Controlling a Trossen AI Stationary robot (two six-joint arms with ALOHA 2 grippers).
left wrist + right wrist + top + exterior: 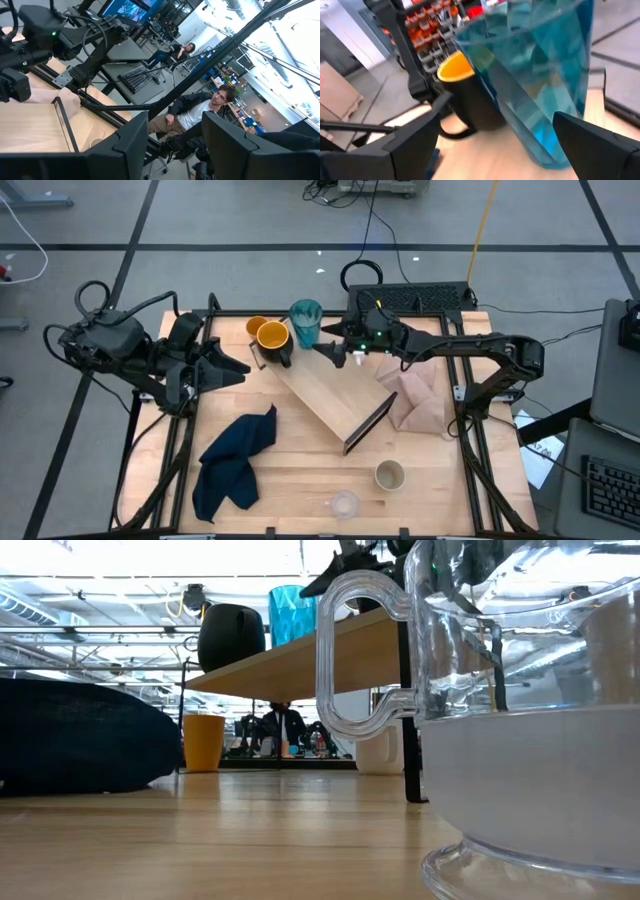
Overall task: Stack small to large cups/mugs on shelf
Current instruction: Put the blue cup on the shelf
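Note:
The shelf (335,395), a long light-wood board on dark end supports, lies slantwise mid-table. On its far end stand the tall teal tumbler (305,323) and the yellow-orange mug (272,338) with its dark outside and handle. A small orange cup (256,327) stands on the table just beyond them. Near the front edge stand the beige-grey cup (389,475) and the small clear cup (344,503). My right gripper (338,352) hovers open just right of the tumbler (540,75), one finger on each side and none touching. My left gripper (235,370) waits open, raised at the table's left edge.
A dark blue cloth (235,460) lies heaped at the front left. A pinkish-beige cloth (415,400) lies by the shelf's right end. In the low view the clear cup (500,740) fills the near right. People sit beyond the table (200,107).

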